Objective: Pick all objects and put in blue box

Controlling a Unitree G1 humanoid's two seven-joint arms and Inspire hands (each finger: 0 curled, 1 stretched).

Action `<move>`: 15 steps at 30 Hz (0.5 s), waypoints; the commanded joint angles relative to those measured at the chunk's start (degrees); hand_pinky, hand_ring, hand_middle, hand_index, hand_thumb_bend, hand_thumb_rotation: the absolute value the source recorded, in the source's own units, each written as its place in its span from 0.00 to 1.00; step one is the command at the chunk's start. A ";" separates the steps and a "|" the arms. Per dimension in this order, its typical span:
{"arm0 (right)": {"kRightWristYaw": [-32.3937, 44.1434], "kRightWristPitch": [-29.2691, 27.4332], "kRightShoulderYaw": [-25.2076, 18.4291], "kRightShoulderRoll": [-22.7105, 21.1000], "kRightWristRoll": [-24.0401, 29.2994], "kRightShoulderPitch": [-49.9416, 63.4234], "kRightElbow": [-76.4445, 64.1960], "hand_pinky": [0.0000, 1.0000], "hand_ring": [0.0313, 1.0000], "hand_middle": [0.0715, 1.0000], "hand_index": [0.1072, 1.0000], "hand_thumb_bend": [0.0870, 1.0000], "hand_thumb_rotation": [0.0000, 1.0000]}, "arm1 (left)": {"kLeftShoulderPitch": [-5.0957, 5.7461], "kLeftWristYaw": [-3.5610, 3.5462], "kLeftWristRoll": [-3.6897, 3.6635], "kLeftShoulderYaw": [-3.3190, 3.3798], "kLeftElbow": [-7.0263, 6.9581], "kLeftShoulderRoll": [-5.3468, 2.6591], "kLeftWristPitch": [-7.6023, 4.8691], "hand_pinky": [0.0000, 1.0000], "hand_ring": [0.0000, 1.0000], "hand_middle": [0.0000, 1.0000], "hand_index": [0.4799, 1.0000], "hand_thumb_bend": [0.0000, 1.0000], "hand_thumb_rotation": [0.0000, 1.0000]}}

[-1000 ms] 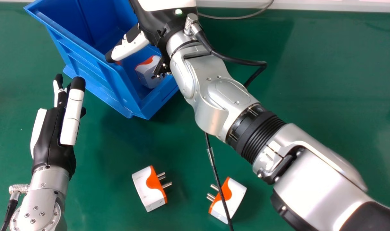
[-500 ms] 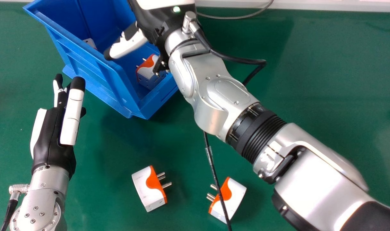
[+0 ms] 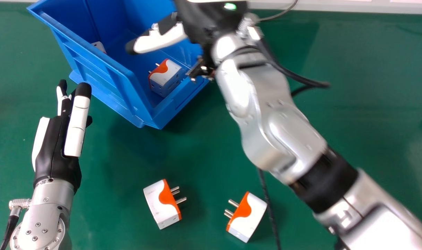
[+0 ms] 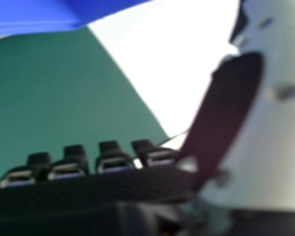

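A white-and-orange plastic plug with metal pins and its twin lie on the green worktop; another plug sits in the blue plastic box. The right robot hand is nearly closed, with nothing in it; the left robot hand is at the left. The plugs look light, hard and maybe slippery, best pinched by their white sides.

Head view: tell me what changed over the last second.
The right hand swung rightward over the blue box. Inside, one plug adapter has turned, prongs now showing; another has come into view. The left hand and both adapters on the table stayed put.
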 commanded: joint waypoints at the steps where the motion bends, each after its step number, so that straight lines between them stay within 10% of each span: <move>1: 1.62 4.23 -1.56 0.99 -2.92 5.32 -10.48 1.00 1.00 1.00 1.00 1.00 0.48 | -0.88 -0.25 0.16 0.31 -0.08 0.79 -1.03 0.94 0.99 1.00 1.00 0.80 1.00; 15: 11.21 10.77 4.45 2.29 -18.94 33.42 -35.35 1.00 1.00 1.00 1.00 1.00 0.46 | -2.96 0.35 0.30 0.55 2.70 0.47 -2.48 0.95 0.99 1.00 1.00 0.79 1.00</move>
